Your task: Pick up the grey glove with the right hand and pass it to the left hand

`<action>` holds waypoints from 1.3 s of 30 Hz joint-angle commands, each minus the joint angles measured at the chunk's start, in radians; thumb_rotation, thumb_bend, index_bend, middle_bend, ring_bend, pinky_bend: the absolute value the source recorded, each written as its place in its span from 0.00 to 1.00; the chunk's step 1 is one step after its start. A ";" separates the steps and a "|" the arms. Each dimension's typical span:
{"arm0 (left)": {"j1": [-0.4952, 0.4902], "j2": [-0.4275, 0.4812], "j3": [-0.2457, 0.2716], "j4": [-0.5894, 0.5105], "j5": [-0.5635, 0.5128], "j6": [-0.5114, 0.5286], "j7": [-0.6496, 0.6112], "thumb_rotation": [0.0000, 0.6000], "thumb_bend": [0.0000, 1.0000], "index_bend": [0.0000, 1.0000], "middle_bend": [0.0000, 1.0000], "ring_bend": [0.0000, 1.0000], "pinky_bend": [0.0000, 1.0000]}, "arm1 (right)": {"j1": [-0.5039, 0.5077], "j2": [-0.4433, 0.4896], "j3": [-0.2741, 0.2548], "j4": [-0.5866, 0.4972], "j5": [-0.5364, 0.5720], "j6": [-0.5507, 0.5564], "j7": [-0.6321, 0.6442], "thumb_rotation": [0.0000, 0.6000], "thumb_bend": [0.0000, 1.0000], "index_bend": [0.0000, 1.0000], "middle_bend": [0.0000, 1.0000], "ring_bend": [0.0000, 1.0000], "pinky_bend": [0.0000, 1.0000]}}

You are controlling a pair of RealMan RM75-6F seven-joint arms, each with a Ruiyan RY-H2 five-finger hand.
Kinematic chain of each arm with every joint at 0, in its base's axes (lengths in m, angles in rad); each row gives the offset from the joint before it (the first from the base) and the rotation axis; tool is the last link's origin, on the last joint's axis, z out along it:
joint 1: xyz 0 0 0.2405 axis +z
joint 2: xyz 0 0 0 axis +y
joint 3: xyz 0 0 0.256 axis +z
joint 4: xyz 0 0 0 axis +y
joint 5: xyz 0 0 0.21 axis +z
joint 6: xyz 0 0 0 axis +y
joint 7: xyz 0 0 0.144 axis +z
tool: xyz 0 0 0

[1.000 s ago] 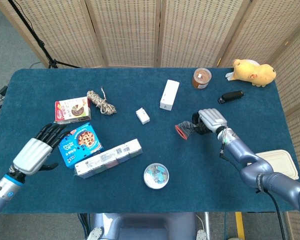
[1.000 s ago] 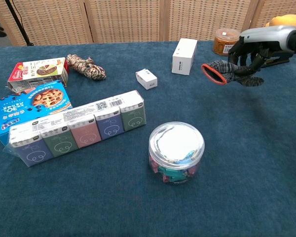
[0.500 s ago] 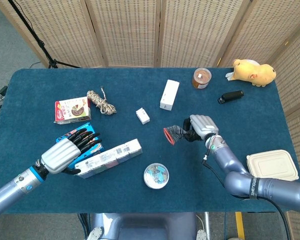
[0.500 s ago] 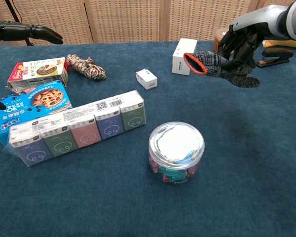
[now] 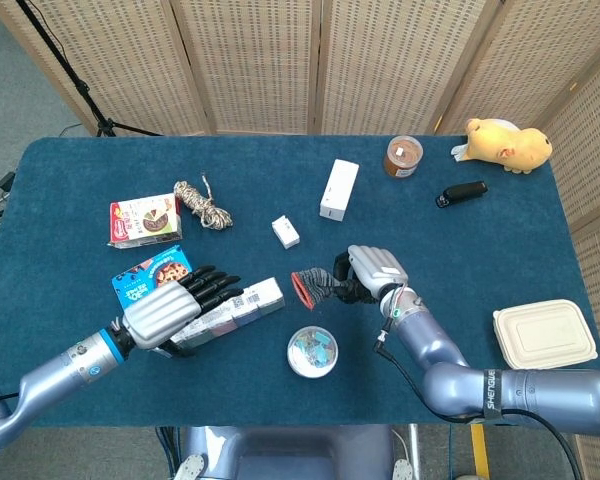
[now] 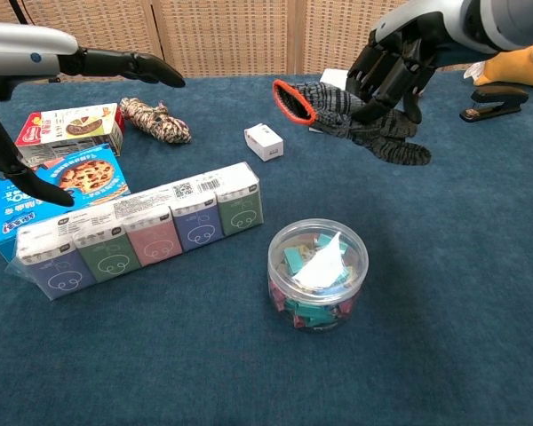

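Note:
My right hand [image 5: 372, 270] [image 6: 393, 59] grips the grey glove [image 5: 316, 284] [image 6: 338, 106] in the air above the table's middle. The glove's red-rimmed cuff points toward my left side and its fingers hang down behind the palm. My left hand [image 5: 175, 310] [image 6: 80, 62] hovers open with fingers spread over the row of tissue packs [image 5: 220, 312] [image 6: 142, 238]. It points toward the glove, with a gap of about a hand's width between them.
A clear round tub [image 5: 312, 351] [image 6: 318, 275] sits below the glove. A blue cookie box [image 5: 145, 278], a red snack box [image 5: 143, 219], a rope bundle [image 5: 202, 205], two white boxes [image 5: 338, 188], a jar [image 5: 403, 156], a stapler [image 5: 461, 193], a plush toy [image 5: 508, 143] and a lidded container [image 5: 545, 333] lie around.
The right hand carried the glove leftward and higher, away from the table's right side. The left hand came right over the tissue packs, closing the gap.

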 commanded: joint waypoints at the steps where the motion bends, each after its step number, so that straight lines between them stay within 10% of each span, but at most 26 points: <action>1: -0.008 -0.010 0.002 -0.005 -0.005 -0.004 0.000 1.00 0.00 0.00 0.00 0.00 0.00 | 0.008 -0.015 0.004 -0.007 0.009 0.017 -0.003 1.00 0.66 0.59 0.50 0.49 0.61; 39: -0.101 -0.113 -0.017 -0.055 -0.176 -0.107 0.077 1.00 0.00 0.03 0.00 0.00 0.00 | 0.019 -0.088 0.069 -0.059 0.078 0.091 -0.016 1.00 0.66 0.59 0.50 0.49 0.61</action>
